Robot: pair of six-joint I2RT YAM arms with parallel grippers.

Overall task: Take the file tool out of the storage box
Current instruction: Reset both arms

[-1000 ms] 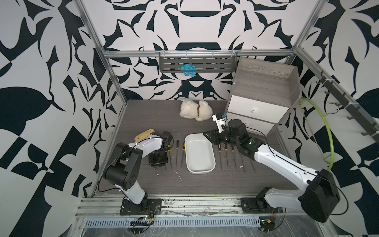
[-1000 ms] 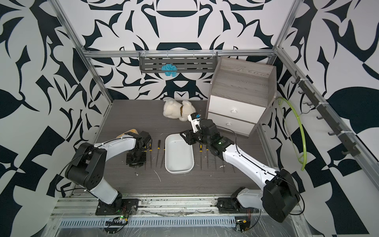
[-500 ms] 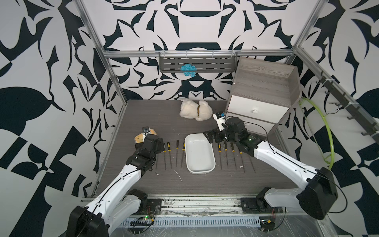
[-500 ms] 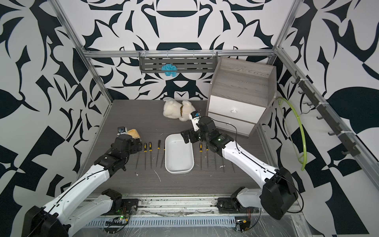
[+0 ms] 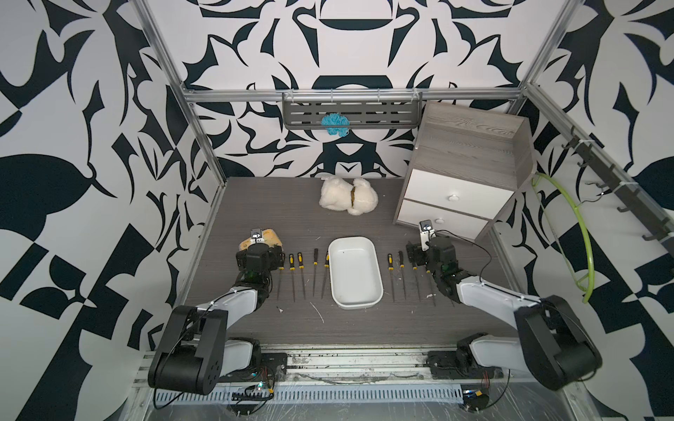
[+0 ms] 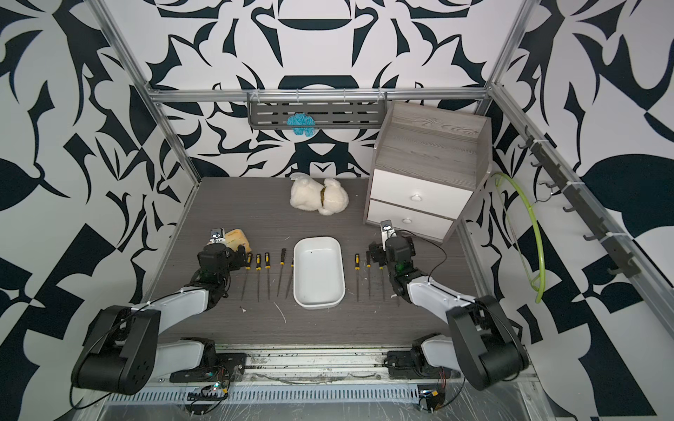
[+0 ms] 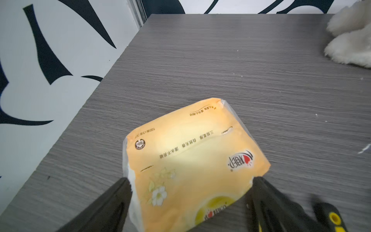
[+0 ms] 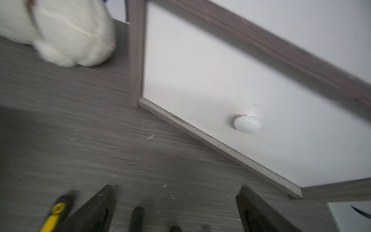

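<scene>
The storage box (image 5: 355,271) (image 6: 319,271) is a shallow white tub at the middle of the table, and its inside shows only bare white. Several files lie in rows on the table at both sides of it, such as a black-handled one (image 5: 315,271) on the left and a yellow-handled one (image 5: 391,273) on the right. My left gripper (image 5: 260,255) (image 7: 190,186) is open beside the left row, with one yellow-and-black handle (image 7: 333,218) next to a finger. My right gripper (image 5: 419,255) (image 8: 174,192) is open low over the right row's handles (image 8: 137,217).
A yellow tissue pack (image 5: 268,237) (image 7: 190,156) lies just beyond the left gripper's spread fingers. A white plush toy (image 5: 348,197) lies at the back. The grey cabinet (image 5: 470,171) with white drawers stands back right, close behind the right gripper. A green hoop (image 5: 580,233) hangs on the right wall.
The left gripper has shifted left from over the files toward the tissue pack. The right gripper has drawn back from near the box's far corner toward the right row.
</scene>
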